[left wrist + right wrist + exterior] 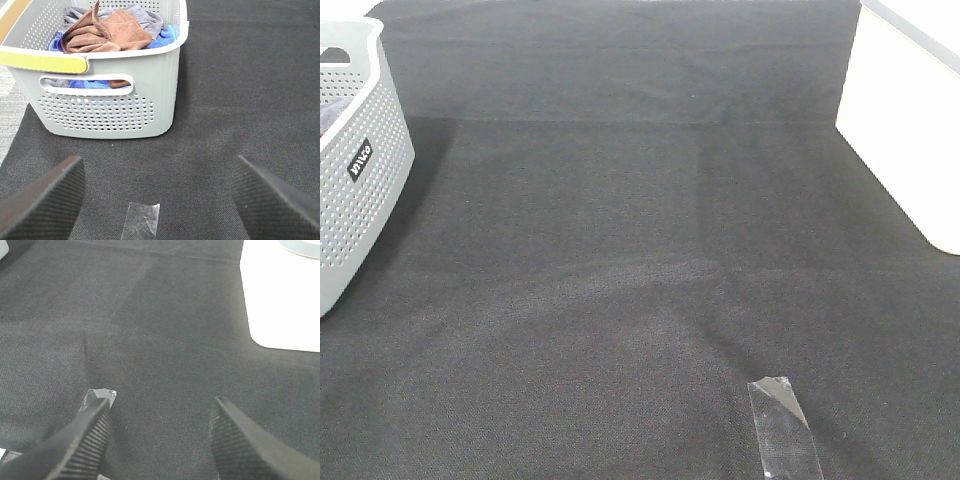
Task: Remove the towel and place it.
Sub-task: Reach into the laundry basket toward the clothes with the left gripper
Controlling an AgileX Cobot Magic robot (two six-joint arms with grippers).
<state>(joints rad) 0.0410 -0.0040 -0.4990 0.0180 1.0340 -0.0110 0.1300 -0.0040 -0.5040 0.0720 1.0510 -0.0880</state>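
The rust-brown towel lies crumpled on top of grey and blue cloths inside the grey perforated basket. In the high view only the basket's side shows at the far left, and the towel is hidden there. My left gripper is open and empty, well above the black table cloth, a short way in front of the basket. My right gripper is open and empty over the black cloth. Neither gripper shows in the high view.
A strip of clear tape lies on the black table cloth near the front; one also shows in the left wrist view. A white surface borders the cloth at the right. A yellow handle tops the basket rim.
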